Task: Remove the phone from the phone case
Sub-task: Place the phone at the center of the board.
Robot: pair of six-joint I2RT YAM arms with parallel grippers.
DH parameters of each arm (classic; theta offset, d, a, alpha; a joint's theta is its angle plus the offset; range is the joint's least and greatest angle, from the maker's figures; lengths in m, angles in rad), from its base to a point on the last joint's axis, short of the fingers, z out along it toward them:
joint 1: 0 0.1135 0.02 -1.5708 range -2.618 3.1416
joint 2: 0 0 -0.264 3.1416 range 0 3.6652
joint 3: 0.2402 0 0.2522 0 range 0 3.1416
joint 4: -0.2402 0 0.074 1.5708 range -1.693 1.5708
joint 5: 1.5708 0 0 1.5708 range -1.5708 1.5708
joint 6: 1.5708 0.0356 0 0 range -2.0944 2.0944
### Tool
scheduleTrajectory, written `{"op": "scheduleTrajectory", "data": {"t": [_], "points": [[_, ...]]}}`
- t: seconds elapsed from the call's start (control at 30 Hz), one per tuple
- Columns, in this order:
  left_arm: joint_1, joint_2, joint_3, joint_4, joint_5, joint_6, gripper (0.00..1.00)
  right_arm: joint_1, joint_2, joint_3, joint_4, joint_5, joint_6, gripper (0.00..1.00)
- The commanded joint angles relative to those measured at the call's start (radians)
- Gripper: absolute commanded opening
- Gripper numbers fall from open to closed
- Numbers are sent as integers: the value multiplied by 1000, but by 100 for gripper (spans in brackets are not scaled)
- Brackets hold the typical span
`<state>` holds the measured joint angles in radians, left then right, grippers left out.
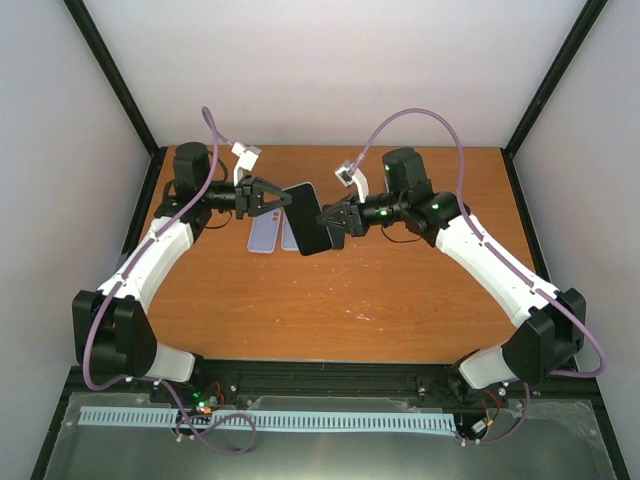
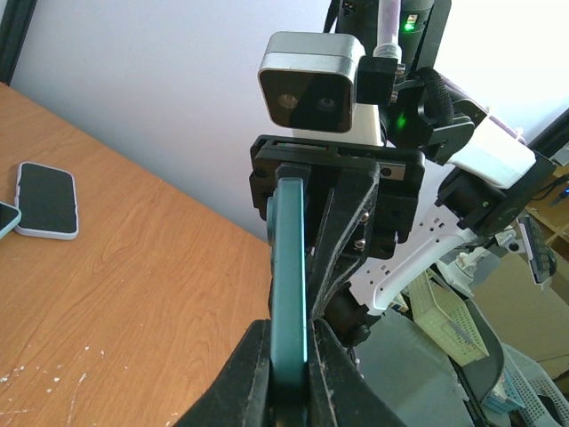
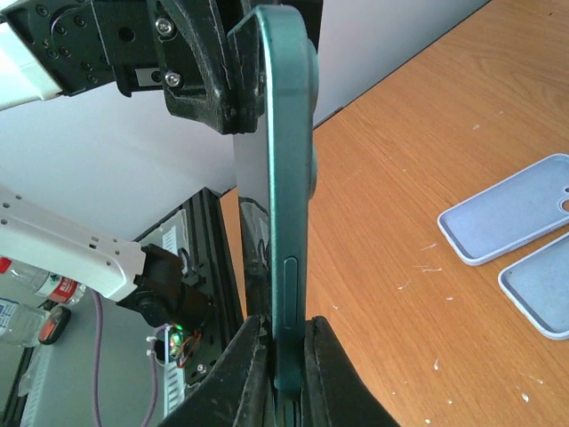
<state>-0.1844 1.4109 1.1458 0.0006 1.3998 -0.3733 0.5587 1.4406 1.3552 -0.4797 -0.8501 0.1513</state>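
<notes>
**Entry: two-arm hold, phone raised off the table**

1. Left gripper (image 2: 289, 360): bottom centre of the left wrist view, fingers closed flat on the two faces of the phone (image 2: 289, 258), which stands edge-on between them.
2. Right gripper (image 3: 284, 356): bottom centre of the right wrist view, likewise clamped on the opposite end of the same phone. In the top view the two meet just above frame centre.
3. Phone case: not told apart with any certainty; the teal showing along the held edge could be a shell or the phone's own frame.
4. Table (image 1: 400, 290): wood, below the hold. Two pale slabs (image 1: 262, 235) lie side by side on it, just under the grippers in the top view.

**Handling note (a judgement).** Both grips squeeze across the full thickness of what is held. Keep the work over the table in case of a slip.

**Not legible.**
- The finger pads are hidden against the phone.
- Whether the pale slabs are empty cases or cased phones cannot be told.
- One dark-faced slab is cut off at the left edge of the left wrist view.
</notes>
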Motion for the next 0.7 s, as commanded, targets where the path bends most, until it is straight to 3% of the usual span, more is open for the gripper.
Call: {"op": "scheduleTrajectory", "data": {"t": [0.0,0.17,0.27,0.47,0.67], "points": [[-6,-2,45,30,-17,8,10,-3,-23,-1,32,-7,40,3],[-6,1,45,29,-31,4,28,-34,-46,-29,59,-18,76,3],[-5,8,51,26,-47,-4,56,-60,-58,-49,82,-33,101,3],[-4,10,77,-26,-114,26,99,-133,-80,-114,123,-54,145,3],[2,-3,106,-94,-189,72,100,-235,-75,-172,103,-66,121,3]]}}
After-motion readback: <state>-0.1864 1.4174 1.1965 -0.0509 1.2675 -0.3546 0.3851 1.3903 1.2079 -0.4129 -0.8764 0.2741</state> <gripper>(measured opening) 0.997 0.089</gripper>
